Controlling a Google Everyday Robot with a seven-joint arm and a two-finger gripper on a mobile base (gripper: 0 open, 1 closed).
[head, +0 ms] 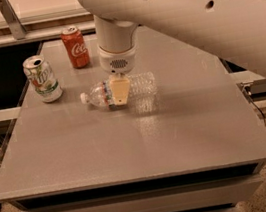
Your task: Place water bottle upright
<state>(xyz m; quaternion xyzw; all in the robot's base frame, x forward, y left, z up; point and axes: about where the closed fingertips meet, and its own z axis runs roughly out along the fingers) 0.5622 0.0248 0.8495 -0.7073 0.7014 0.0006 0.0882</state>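
Note:
The water bottle (142, 83) is a clear ribbed bottle lying on its side on the grey table (129, 144), with its white cap (84, 98) pointing left. My gripper (120, 91) comes straight down over the bottle's label end. Its near finger (119, 92) is in front of the bottle and the other finger is hidden behind it. The gripper is closing around the bottle just right of the red-white-blue label band.
A green-and-white soda can (42, 78) stands at the table's left edge. A red cola can (75, 47) stands at the back left. My large white arm (200, 21) spans the upper right. Dark shelving lies to the left.

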